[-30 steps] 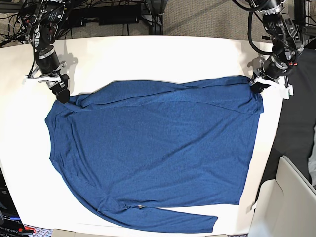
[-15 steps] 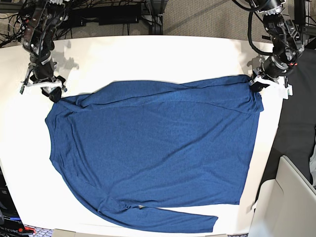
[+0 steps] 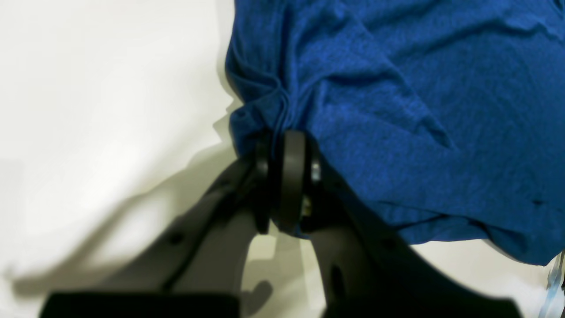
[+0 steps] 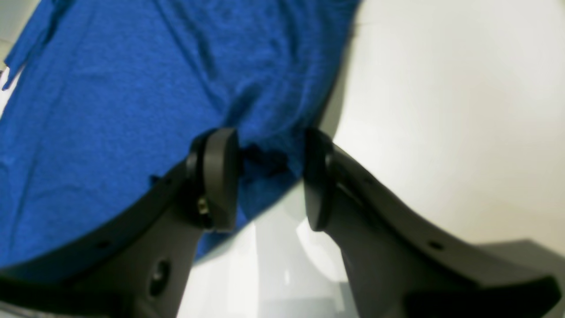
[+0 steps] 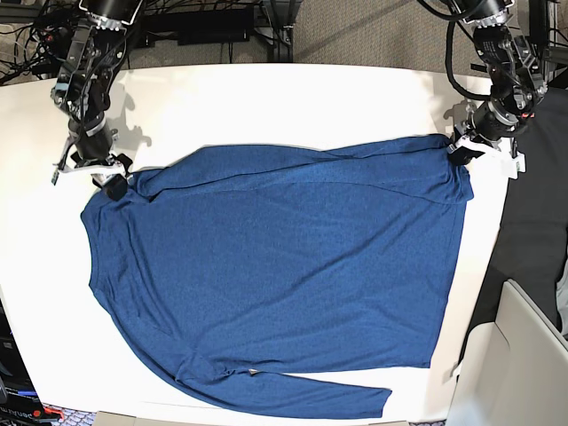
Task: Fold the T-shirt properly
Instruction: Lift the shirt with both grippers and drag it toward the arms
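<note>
The dark blue T-shirt lies spread flat on the white table, with one long sleeve folded along its near edge. My left gripper is at the shirt's far right corner. In the left wrist view this gripper is shut on a bunched fold of the shirt. My right gripper is at the shirt's far left corner. In the right wrist view this gripper has its jaws apart, with the edge of the shirt lying between them.
A black surface borders the table on the right, with a white box at the lower right. Cables and stands run behind the table's far edge. The shirt's hem reaches close to the table's near edge.
My right arm swung left, then came back right and slightly nearer to the shirt's far left corner. The left arm and the shirt have hardly moved.
</note>
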Controlling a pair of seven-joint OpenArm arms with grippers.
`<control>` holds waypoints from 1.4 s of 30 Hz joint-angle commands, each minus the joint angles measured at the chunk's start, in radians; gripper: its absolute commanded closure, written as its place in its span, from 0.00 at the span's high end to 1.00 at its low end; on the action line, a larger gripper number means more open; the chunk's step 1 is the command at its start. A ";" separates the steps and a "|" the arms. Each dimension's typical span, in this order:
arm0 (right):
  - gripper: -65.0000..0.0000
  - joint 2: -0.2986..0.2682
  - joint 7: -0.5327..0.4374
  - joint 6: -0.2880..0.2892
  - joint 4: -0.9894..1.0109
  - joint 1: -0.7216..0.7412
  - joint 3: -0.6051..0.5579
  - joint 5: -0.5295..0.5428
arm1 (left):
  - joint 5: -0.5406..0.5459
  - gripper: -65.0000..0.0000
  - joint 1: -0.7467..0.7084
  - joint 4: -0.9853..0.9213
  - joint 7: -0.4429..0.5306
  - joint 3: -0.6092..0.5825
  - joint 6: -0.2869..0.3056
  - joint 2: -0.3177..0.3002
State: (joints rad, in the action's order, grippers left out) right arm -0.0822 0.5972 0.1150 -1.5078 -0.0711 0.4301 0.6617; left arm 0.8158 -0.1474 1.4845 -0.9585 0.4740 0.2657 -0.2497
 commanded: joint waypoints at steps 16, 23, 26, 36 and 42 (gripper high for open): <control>0.00 -0.027 0.004 0.074 -0.179 -0.160 -0.003 0.046 | 0.004 0.00 -0.103 0.173 -0.001 0.007 0.005 -0.018; 0.00 -0.029 0.004 0.088 -0.253 -0.284 0.092 0.145 | 0.004 0.00 -0.211 0.267 -0.001 0.009 0.007 -0.020; 0.00 -0.031 0.004 0.090 -0.288 -0.324 0.112 0.157 | 0.004 0.00 -0.249 0.295 0.000 0.009 0.007 -0.026; 0.00 -0.047 0.002 0.090 -0.351 -0.310 0.121 0.158 | 0.004 0.00 -0.254 0.302 0.008 0.058 0.007 -0.055; 0.00 -0.046 0.002 0.090 -0.279 -0.190 0.120 0.152 | 0.004 0.00 -0.105 0.302 -0.003 0.059 0.007 -0.050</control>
State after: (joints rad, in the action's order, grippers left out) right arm -0.1158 0.6243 0.1982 -1.7718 -0.2646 0.5426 0.8089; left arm 0.8234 -0.2501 1.7729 -0.9688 0.5282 0.2745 -0.2832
